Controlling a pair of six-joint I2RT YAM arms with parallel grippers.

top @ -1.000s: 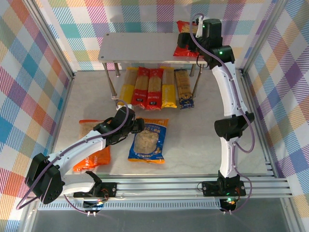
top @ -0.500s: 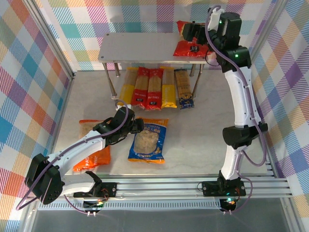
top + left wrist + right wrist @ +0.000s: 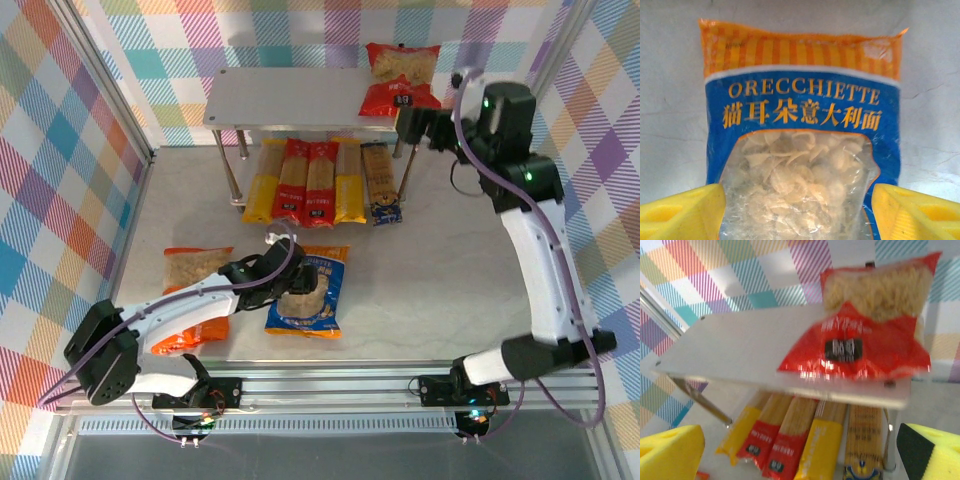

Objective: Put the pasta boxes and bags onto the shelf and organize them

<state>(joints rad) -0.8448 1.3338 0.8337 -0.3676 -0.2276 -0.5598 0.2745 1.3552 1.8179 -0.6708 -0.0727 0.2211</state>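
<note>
The red bag (image 3: pixel 400 80) lay on the right end of the shelf (image 3: pixel 280 100), its top board, with five pasta boxes (image 3: pixel 322 182) side by side beneath. We saw the right gripper (image 3: pixel 410 125) near that end, jaws wide apart, empty. On the table (image 3: pixel 450 260), the left gripper (image 3: pixel 288 283) hung over the blue bag (image 3: pixel 310 310), jaws apart, beside the orange bag (image 3: pixel 190 270).
</note>
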